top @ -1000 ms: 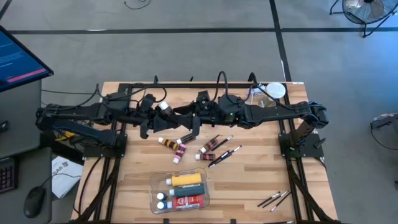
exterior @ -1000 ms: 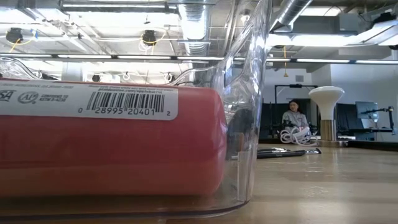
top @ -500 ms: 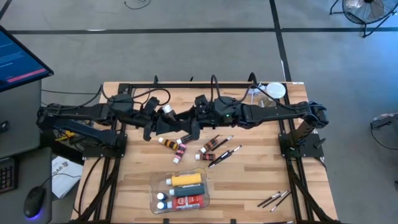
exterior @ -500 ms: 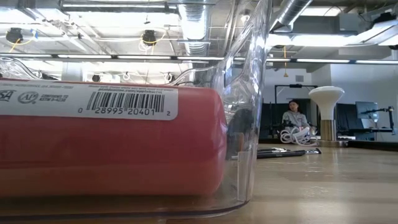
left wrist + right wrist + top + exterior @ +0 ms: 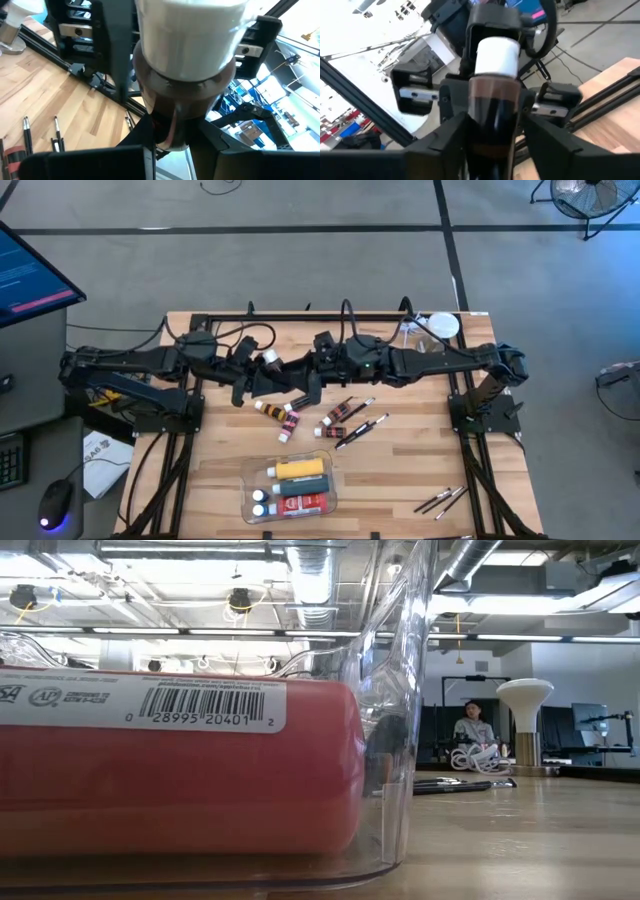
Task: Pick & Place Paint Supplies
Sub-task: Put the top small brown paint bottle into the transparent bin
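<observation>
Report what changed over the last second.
The right gripper moved toward the left arm and closed in around the brown bottle. The left gripper edged the bottle toward it and kept its grip. The loose tubes, the brushes and the clear tray stayed put.

From my low view the clear bin (image 5: 400, 740) and the red tube (image 5: 180, 780) inside it fill most of the picture, both cut off at the left edge, so I can't see either arm there. From above, the brown bottle (image 5: 268, 358) is mostly buried between the two grippers (only its white cap shows). In the left wrist view its cap (image 5: 192, 35) runs off the top, and a few brushes (image 5: 442, 500) show at the lower left
</observation>
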Robot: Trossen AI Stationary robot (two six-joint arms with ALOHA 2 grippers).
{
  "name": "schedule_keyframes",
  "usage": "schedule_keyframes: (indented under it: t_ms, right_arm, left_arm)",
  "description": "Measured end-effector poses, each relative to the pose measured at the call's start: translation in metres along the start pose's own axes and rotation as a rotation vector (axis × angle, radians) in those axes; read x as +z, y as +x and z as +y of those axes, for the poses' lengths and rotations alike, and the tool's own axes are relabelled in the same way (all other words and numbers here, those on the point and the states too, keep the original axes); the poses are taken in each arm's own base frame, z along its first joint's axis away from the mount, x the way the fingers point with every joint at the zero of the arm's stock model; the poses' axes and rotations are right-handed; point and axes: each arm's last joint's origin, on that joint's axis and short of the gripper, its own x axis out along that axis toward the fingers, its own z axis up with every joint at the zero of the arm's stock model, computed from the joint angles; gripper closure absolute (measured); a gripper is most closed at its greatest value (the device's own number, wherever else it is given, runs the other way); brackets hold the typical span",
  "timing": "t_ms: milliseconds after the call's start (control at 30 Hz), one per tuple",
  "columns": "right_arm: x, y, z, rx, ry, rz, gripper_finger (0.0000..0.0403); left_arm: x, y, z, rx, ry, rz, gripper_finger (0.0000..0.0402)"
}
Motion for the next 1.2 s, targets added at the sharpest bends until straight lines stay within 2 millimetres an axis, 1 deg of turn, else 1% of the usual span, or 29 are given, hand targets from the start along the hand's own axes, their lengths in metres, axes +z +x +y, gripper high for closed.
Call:
schedule_keyframes:
  t_ms: [167, 267, 400, 567, 800, 900, 1033, 1100, 1200]
  right_arm:
    - [0.0, 0.0, 0.0, 0.015, 0.0, 0.015, 0.0301]
    - [0.0, -0.001, 0.0, 0.014, 0.0, 0.019, 0.0322]
    - [-0.001, -0.001, 0.0, 0.01, 0.015, 0.023, 0.0318]
    - [-0.002, 0.0, 0.0, 0.012, 0.018, 0.038, 0.0313]
    - [-0.01, -0.006, 0.004, -0.025, 0.035, 0.109, 0.0325]
    - [-0.018, -0.01, 0.003, -0.064, 0.062, 0.189, 0.0325]
    - [-0.026, -0.013, 0.01, -0.02, 0.113, 0.281, 0.0325]
    - [-0.03, -0.013, 0.014, 0.009, 0.138, 0.315, 0.0325]
    - [-0.034, -0.014, 0.02, 0.038, 0.156, 0.338, 0.0325]
  left_arm:
    - [0.0, 0.0, 0.0, 0.004, 0.0, -0.003, 0.0348]
    - [0.0, 0.0, 0.0, 0.004, 0.0, -0.003, 0.0347]
    - [0.0, 0.0, 0.0, -0.003, -0.001, 0.003, 0.0341]
    - [-0.001, -0.003, -0.002, -0.046, -0.003, 0.044, 0.0311]
    - [-0.007, -0.023, -0.005, -0.025, -0.04, 0.128, 0.0253]
    - [-0.008, -0.033, -0.008, -0.039, -0.042, 0.158, 0.0234]
    - [-0.006, -0.042, -0.011, -0.071, -0.033, 0.166, 0.0215]
    - [-0.008, -0.042, -0.011, -0.076, -0.035, 0.187, 0.0207]
    - [-0.014, -0.037, -0.004, -0.036, -0.04, 0.26, 0.0199]
